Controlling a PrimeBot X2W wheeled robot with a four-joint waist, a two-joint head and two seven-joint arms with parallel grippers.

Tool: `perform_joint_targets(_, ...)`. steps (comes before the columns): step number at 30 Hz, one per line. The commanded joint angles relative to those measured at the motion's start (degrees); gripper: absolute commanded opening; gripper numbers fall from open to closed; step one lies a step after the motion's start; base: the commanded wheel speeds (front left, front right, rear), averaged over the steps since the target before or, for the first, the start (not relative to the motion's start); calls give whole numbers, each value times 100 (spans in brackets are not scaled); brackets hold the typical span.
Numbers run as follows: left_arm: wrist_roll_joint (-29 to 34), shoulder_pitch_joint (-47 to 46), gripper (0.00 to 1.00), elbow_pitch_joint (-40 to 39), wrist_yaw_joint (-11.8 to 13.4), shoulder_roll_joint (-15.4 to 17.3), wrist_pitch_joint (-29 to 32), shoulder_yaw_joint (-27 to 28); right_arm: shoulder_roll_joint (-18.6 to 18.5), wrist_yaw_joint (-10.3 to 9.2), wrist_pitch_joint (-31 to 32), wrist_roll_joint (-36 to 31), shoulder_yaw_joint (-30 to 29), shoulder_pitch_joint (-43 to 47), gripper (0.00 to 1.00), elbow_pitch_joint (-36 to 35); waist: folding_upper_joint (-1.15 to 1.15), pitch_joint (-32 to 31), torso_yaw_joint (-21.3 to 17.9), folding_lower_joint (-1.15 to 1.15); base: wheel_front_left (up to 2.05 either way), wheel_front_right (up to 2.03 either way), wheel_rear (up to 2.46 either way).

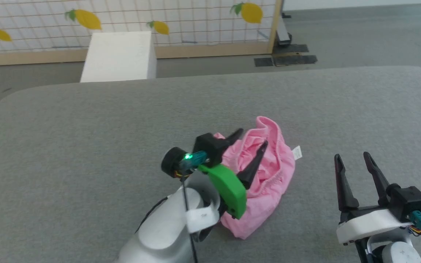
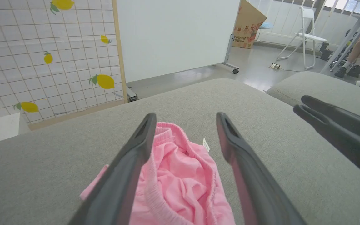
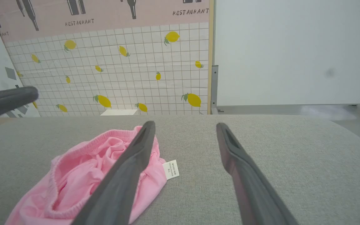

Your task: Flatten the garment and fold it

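Observation:
The pink shorts (image 1: pixel 269 164) lie crumpled in a heap on the grey cushioned surface (image 1: pixel 86 146), their gathered waistband curling around the top and a white label (image 1: pixel 297 152) sticking out at the right. My left gripper (image 1: pixel 252 140) hovers open over the heap's left half, with nothing between its fingers. In the left wrist view the shorts (image 2: pixel 180 181) sit between and below the spread fingers of the left gripper (image 2: pixel 186 116). My right gripper (image 1: pixel 353 156) stands open to the right of the shorts, apart from them. The right wrist view shows the shorts (image 3: pixel 83 175) at lower left.
A white box (image 1: pixel 119 56) stands on the floor behind the surface, before a lemon-patterned screen (image 1: pixel 122 18). A second grey cushion (image 2: pixel 323 87), a white chair (image 2: pixel 305 34) and a seated person's legs (image 2: pixel 358 50) appear in the left wrist view.

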Motion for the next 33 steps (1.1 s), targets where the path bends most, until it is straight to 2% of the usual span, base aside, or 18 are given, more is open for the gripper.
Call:
perform_joint_targets(1, -172, -211, 100, 153, 47, -3, 195, -215, -1, -9, -29, 54, -3, -99, 100, 14, 0, 159, -292, 0, 0, 0, 0)
perform_joint_targets(4, -493, -466, 100, 470, 118, -3, 681, -651, -1, -9, -29, 64, -16, -123, 100, 28, 0, 229, -494, 0, 0, 0, 0)
perform_joint_targets(13, -1193, -1096, 100, 1244, 624, -4, 2345, -1453, -1, -9, -29, 129, -34, -147, 100, 14, 0, 365, -971, 0, 0, 0, 0)
perform_joint_targets(14, -1346, -1226, 100, 1414, 686, -4, 2825, -1645, -1, -9, -29, 172, -29, -170, 100, 7, 0, 408, -1064, 0, 0, 0, 0)
perform_joint_targets(17, -1507, -1290, 100, 1483, 598, -4, 3193, -1799, -1, -9, -29, 197, -43, -167, 100, -1, 0, 439, -1098, 0, 0, 0, 0)
perform_joint_targets(18, -1547, -1322, 67, 1499, 564, -4, 3302, -1855, -1, -9, -29, 205, -47, -163, 100, -6, 0, 450, -1103, 0, 0, 0, 0)
perform_joint_targets(19, -1562, -1353, 40, 1509, 538, -4, 3360, -1898, -1, -9, -29, 211, -52, -161, 100, -10, 0, 459, -1104, 0, 0, 0, 0)
perform_joint_targets(20, -1574, -1392, 1, 1515, 517, -4, 3386, -1935, -1, -9, -29, 219, -62, -160, 100, -16, 0, 472, -1100, 0, 0, 0, 0)
perform_joint_targets(23, -1566, -1498, 0, 1480, 459, -4, 3202, -1977, -1, -9, -29, 239, -84, -164, 100, -26, 0, 494, -1078, 0, 0, 0, 0)
perform_joint_targets(25, -1555, -1596, 0, 1394, 426, -4, 2848, -1937, -1, -9, -29, 254, -98, -186, 100, -20, 0, 504, -1049, 0, 0, 0, 0)
perform_joint_targets(29, -1462, -1904, 0, 1154, 378, -4, 1949, -1854, -1, -9, -29, 264, -101, -220, 100, 1, 0, 480, -969, 0, 0, 0, 0)
perform_joint_targets(33, -1424, -2322, 0, 793, 435, -4, 1010, -1709, -1, -9, -29, 258, -103, -208, 100, 21, 0, 415, -874, 0, 0, 0, 0)
